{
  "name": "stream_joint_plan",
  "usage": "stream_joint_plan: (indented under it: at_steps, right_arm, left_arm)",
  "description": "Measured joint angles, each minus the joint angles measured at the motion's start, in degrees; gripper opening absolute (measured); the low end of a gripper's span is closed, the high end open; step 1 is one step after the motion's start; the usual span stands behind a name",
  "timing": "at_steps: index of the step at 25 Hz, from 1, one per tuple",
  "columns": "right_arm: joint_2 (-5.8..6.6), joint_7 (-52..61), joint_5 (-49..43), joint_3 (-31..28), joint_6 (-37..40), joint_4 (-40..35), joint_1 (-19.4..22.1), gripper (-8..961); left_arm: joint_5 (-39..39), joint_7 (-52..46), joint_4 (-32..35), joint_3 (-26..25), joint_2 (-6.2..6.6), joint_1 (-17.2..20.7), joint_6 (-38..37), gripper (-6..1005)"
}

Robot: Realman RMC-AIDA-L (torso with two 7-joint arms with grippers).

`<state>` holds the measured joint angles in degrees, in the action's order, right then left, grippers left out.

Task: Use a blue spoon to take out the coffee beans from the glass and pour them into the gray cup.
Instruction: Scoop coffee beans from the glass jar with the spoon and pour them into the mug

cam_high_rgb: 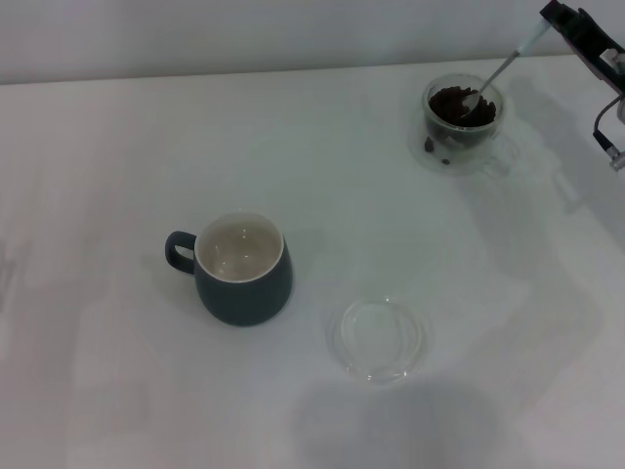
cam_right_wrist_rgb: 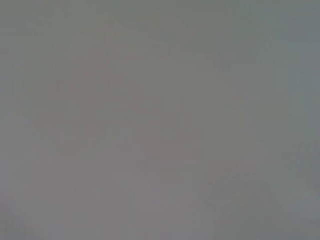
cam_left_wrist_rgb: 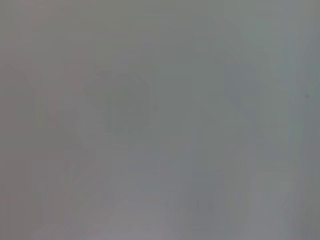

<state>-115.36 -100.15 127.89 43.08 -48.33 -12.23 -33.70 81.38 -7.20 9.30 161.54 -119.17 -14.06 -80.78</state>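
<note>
The glass [cam_high_rgb: 459, 132] stands at the far right of the table, filled with dark coffee beans [cam_high_rgb: 451, 103]. The blue spoon [cam_high_rgb: 503, 68] slants up out of it, its metal bowl resting on the beans and its pale handle reaching up and right. My right gripper [cam_high_rgb: 553, 14] is shut on the top of the spoon's handle, at the top right corner of the head view. The gray cup [cam_high_rgb: 244, 269] stands left of centre, handle to the left, its cream inside empty. My left gripper is out of view. Both wrist views show only a blank grey blur.
A flat clear round dish [cam_high_rgb: 381, 339] lies on the white table [cam_high_rgb: 117, 156] in front, right of the gray cup. A few beans lie outside the glass, by its base. Cables hang from my right arm [cam_high_rgb: 607, 137] at the right edge.
</note>
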Motion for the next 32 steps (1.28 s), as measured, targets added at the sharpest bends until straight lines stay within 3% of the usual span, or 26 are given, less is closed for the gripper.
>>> stream_joint_plan:
  at_steps: [11,20,32]
  right_arm:
    - [0.01,4.03,0.40,-4.86,-0.29,0.15,1.67,145]
    - [0.05,6.27,0.41,-4.84,-4.54,0.28,2.54,145]
    - [-0.38,-11.74,-0.26,-1.69,-7.82,-0.25,0.89,145]
  left_arm:
    - [0.00,-0.06,-0.97,0.00,0.08,-0.31,0.04,861]
    - [0.00,-0.10,-1.55,-0.01,0.08,-0.90,0.18,862]
    - [0.00,-0.10,-1.56,0.00,0.02,-0.57,0.19,861]
